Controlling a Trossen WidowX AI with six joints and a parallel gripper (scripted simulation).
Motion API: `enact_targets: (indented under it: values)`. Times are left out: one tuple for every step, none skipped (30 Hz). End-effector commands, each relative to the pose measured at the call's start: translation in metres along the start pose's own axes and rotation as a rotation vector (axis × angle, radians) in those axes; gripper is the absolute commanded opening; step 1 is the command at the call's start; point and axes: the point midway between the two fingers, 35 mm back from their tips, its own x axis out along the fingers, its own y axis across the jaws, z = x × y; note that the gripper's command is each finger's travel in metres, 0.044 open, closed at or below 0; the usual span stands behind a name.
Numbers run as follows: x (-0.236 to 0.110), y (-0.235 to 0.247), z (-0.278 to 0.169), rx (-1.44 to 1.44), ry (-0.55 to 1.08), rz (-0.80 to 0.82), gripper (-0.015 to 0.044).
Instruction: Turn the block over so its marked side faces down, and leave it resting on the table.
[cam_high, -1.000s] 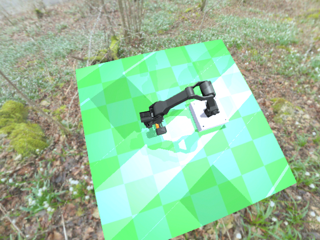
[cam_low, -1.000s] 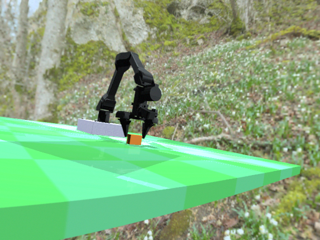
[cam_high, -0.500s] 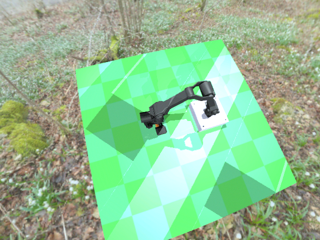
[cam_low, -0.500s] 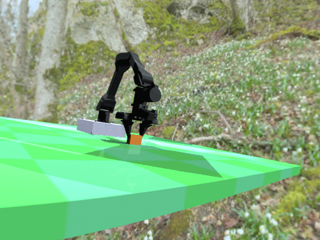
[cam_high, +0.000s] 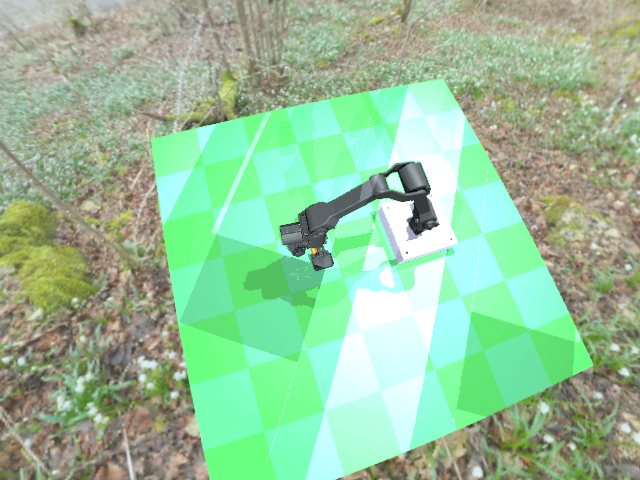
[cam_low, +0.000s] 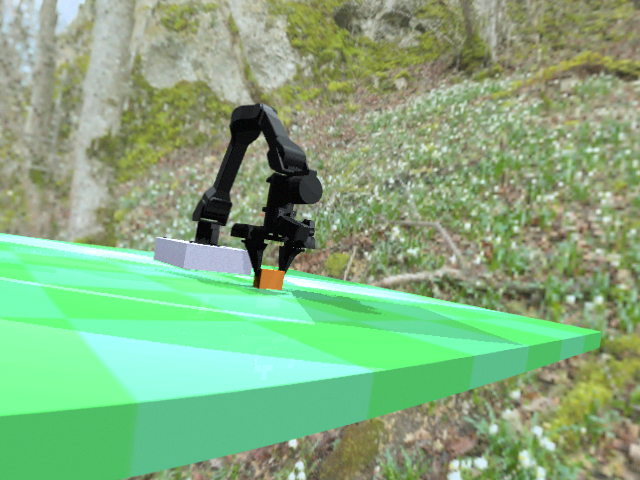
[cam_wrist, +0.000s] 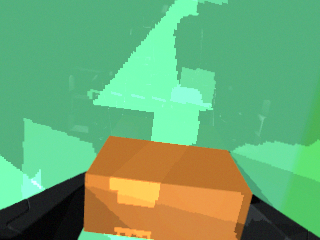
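The orange block (cam_high: 314, 251) (cam_low: 271, 279) (cam_wrist: 165, 162) sits low at the table (cam_high: 279, 408) (cam_low: 232, 392), its underside at or very near the surface. My gripper (cam_high: 311, 254) (cam_low: 270, 273) (cam_wrist: 165, 190) points down and is shut on the block, with one finger against each end. In the wrist view two faces of the block show, with uneven light and shadow patches. I cannot make out a marked side on them. The underside and the faces against the fingers are hidden.
The arm's pale base block (cam_high: 413, 242) (cam_low: 206, 256) stands on the table, to the right of the gripper in the top view and behind it to the left in the exterior view. Shadows and bright bands cross the green checkered top.
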Motion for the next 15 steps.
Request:
enact_targets:
  values:
    - [-0.01, 0.0, 0.001, 0.002, -0.001, -0.003, 0.0083]
    - [-0.018, 0.0, 0.001, 0.002, -0.001, -0.003, 0.0057]
    - [-0.025, 0.0, 0.0, 0.002, -0.001, -0.003, 0.0031]
    - [-0.028, 0.0, 0.0, 0.002, -0.001, -0.003, 0.0005]
    - [-0.03, 0.0, 0.0, 0.002, -0.001, -0.003, 0.0]
    - [-0.03, 0.0, 0.0, 0.002, -0.001, -0.003, 0.0]
    - [-0.03, 0.0, 0.0, 0.002, -0.001, -0.003, 0.0]
    - [-0.029, 0.0, 0.0, 0.003, -0.004, -0.003, 0.0]
    - [-0.029, 0.0, 0.001, 0.003, -0.011, -0.003, 0.0]
    - [-0.028, 0.0, 0.001, 0.003, -0.024, -0.002, 0.0]
    - [-0.027, -0.001, 0.001, 0.004, -0.04, -0.002, 0.0]
    - [-0.026, -0.001, 0.002, 0.004, -0.055, -0.002, 0.0]
    - [-0.024, -0.001, 0.002, 0.004, -0.071, -0.001, 0.0]
    - [-0.023, -0.001, 0.002, 0.005, -0.086, -0.001, 0.0]
    - [-0.023, -0.001, 0.003, 0.005, -0.102, -0.001, 0.0]
